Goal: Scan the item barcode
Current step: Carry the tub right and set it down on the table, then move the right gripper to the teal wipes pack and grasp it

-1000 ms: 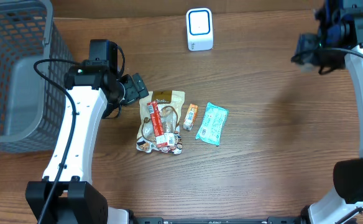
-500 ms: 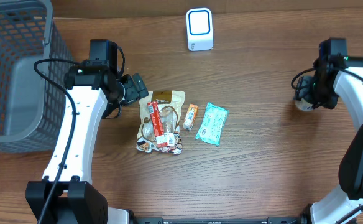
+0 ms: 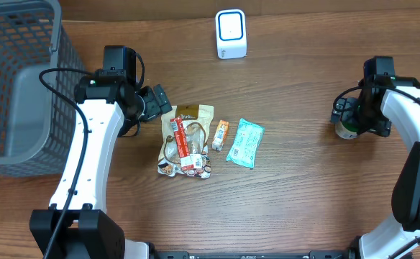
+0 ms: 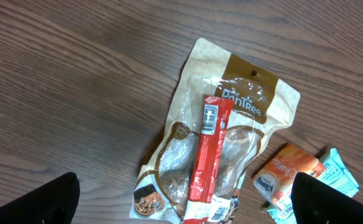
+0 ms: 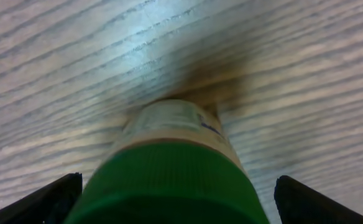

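Overhead, a green-capped bottle was seen standing upright on the wooden table, far out on the right side and well apart from everything else. The right gripper was positioned directly above it, and in the right wrist view its fingertips were spread wide on either side of the green cap, so the jaws were judged to be released rather than clamped; whether a pad grazed the cap could not be told. The left gripper was held left of centre, just beside the far left corner of a tan snack pouch, and its jaws were likewise spread wide with nothing between them. A red stick pack was laid lengthwise on top of the pouch, with a barcode shown at its far end. Just right of the pouch a small orange packet was placed, and right of that a teal packet. A white scanner was stood at the far edge of the table, near the middle. A grey mesh basket was kept at the far left.
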Motion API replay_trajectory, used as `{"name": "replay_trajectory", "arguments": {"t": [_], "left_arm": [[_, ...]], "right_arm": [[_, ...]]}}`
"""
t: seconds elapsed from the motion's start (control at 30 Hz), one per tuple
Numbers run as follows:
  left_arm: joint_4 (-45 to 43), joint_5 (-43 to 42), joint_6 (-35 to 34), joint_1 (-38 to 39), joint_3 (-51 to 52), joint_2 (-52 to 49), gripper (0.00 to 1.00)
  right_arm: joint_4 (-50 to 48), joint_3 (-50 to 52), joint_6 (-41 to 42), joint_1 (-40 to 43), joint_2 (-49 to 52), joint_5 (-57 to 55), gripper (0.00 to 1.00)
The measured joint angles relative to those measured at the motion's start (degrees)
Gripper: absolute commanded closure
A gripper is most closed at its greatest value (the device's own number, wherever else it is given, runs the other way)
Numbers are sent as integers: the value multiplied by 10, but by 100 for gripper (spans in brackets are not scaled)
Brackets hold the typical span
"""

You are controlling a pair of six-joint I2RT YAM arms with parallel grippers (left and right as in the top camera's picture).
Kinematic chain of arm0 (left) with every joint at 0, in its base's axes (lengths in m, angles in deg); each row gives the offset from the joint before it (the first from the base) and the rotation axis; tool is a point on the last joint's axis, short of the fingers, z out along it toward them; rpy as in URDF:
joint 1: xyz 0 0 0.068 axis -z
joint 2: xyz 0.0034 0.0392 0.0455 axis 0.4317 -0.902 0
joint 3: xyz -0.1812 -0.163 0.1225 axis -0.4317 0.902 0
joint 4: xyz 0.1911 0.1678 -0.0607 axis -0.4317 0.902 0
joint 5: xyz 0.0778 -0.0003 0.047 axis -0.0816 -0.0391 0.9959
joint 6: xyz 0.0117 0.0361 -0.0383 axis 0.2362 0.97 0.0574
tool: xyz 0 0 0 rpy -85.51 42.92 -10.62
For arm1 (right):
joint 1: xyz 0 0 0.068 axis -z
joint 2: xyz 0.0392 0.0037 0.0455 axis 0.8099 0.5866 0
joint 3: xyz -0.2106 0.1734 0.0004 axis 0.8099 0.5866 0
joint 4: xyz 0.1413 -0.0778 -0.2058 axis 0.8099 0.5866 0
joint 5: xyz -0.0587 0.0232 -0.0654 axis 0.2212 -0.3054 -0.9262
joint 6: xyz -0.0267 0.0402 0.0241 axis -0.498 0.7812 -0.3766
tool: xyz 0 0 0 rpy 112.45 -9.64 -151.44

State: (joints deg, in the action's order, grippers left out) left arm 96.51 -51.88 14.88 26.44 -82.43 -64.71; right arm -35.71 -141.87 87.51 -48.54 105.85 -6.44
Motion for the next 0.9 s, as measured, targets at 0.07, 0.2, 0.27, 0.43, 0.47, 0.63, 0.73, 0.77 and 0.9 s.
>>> {"name": "replay_trajectory", "arguments": {"t": [0.07, 0.2, 0.27, 0.43, 0.47, 0.63, 0.73, 0.77, 0.9], "left_arm": [[0, 0, 0, 0, 0, 0, 0], [0, 0, 0, 0, 0, 0, 0], [0, 0, 0, 0, 0, 0, 0], [0, 0, 0, 0, 0, 0, 1], [0, 0, 0, 0, 0, 0, 0], [0, 0, 0, 0, 0, 0, 0], [0, 0, 0, 0, 0, 0, 0], [0, 0, 0, 0, 0, 0, 0], [0, 0, 0, 0, 0, 0, 0]], "right_arm": [[27, -19, 3, 0, 0, 0, 0], [88, -100, 8, 0, -7, 1, 0], [115, -142, 10, 0, -20, 11, 0], [125, -199, 12, -1, -71, 94, 0], [125, -203, 13, -1, -79, 125, 1], [124, -202, 14, -14, -78, 235, 13], [124, -193, 15, -46, -77, 266, 20], [118, -187, 16, -67, -77, 273, 21], [81, -157, 19, -130, -77, 279, 24]]}}
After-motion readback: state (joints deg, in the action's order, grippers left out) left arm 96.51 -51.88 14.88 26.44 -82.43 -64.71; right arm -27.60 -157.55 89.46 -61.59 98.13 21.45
